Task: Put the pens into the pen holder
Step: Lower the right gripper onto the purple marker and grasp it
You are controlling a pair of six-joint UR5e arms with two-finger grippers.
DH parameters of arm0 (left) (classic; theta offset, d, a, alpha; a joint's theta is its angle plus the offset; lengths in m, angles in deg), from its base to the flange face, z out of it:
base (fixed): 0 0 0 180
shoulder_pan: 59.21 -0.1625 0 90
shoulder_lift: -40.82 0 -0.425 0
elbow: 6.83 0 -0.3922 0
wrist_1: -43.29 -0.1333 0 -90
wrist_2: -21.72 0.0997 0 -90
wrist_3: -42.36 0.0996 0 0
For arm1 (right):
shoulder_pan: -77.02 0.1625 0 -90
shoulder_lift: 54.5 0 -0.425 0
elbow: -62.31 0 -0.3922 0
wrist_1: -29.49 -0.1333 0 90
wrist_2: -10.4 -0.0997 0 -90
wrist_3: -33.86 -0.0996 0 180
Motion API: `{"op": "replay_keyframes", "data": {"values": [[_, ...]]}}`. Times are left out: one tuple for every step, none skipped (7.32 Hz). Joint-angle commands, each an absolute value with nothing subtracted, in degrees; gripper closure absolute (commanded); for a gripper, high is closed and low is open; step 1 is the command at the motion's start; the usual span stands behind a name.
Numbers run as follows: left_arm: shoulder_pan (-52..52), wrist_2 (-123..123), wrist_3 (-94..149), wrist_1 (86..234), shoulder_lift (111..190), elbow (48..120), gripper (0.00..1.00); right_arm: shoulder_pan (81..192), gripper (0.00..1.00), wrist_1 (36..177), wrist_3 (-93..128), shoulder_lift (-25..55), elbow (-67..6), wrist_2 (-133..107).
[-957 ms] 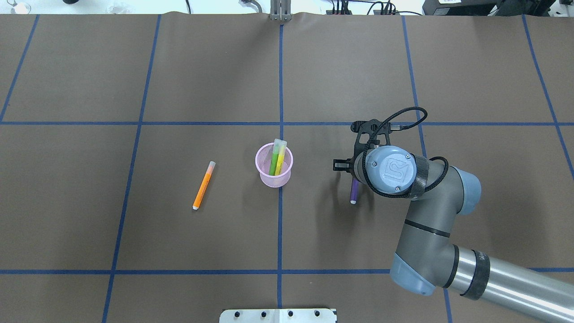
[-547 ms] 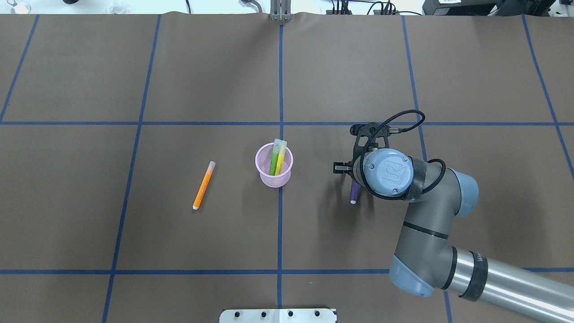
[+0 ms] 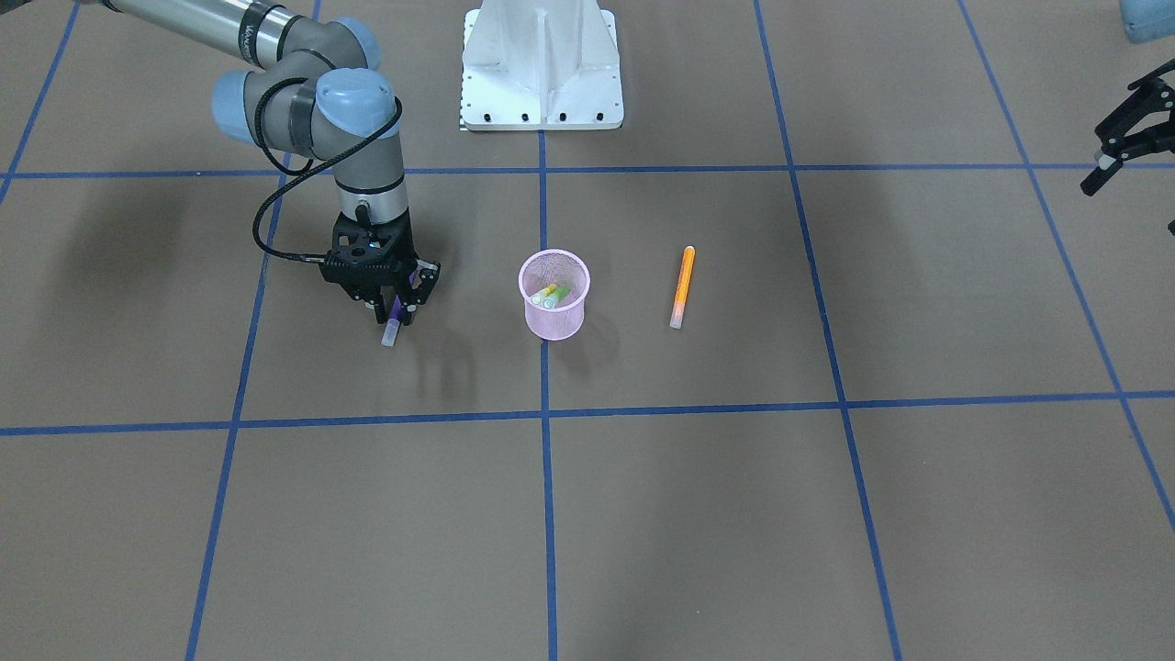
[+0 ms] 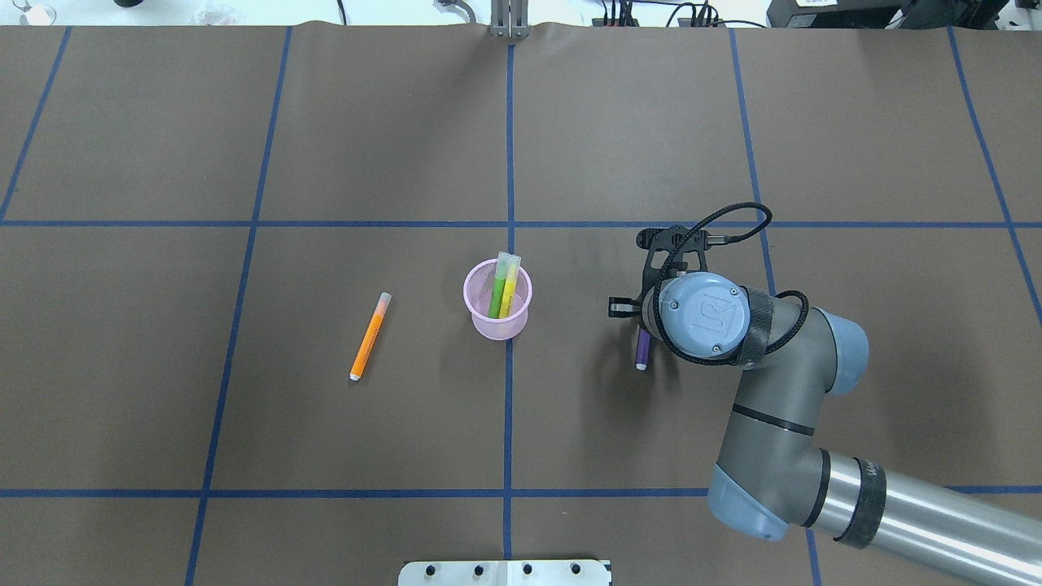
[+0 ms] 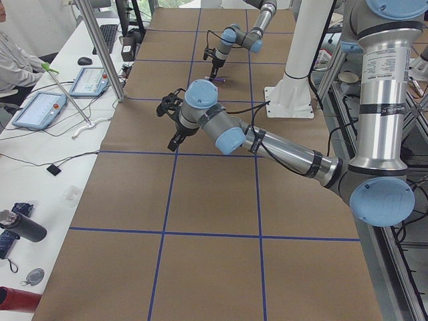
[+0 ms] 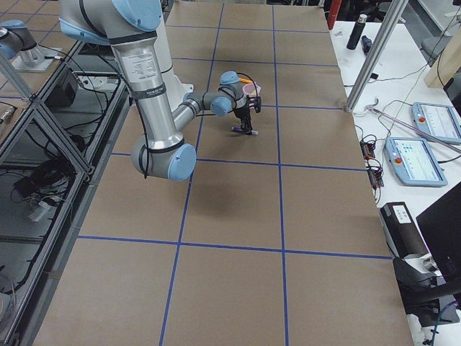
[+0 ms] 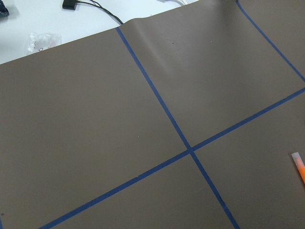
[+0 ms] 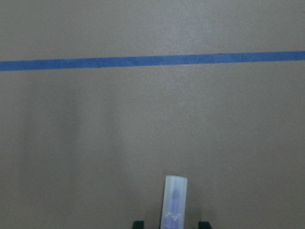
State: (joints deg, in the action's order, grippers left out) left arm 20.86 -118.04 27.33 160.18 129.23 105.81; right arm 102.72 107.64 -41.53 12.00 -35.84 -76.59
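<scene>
Right pincer [image 3: 393,310] low over bench [image 3: 826,514], fingers a little apart on both sides of purple pen [image 3: 390,334], not squeezing. Pen flat, long way pointing away from robot. Pink cup [image 3: 553,321] near, on that arm's left, bare bench between. Green pen [image 4: 496,297], yellow pen [image 4: 508,295] inside. Orange pen [image 3: 681,286] past cup. Left pincer [image 3: 1106,151] wide open, empty, far off.
</scene>
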Motion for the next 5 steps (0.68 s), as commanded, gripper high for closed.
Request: {"op": "replay_keyframes", "data": {"values": [[20.9,-118.0,27.3,160.2,129.2,105.8,0.0,102.7,1.0,109.4,-41.4,11.6,-36.4,-76.7],[20.9,-118.0,27.3,160.2,129.1,105.8,0.0,103.0,1.0,109.4,-41.3,11.5,-37.1,-76.7],[20.8,-118.0,27.3,160.2,128.2,105.8,0.0,104.3,1.0,109.4,-41.2,11.4,-39.5,-76.6],[20.7,-118.0,27.3,160.2,128.1,105.8,0.0,104.8,1.0,109.4,-41.2,11.1,-42.3,-74.3],[20.5,-117.9,27.3,160.2,128.1,105.7,0.0,104.7,1.0,109.5,-41.5,10.0,-43.7,-67.9]]}}
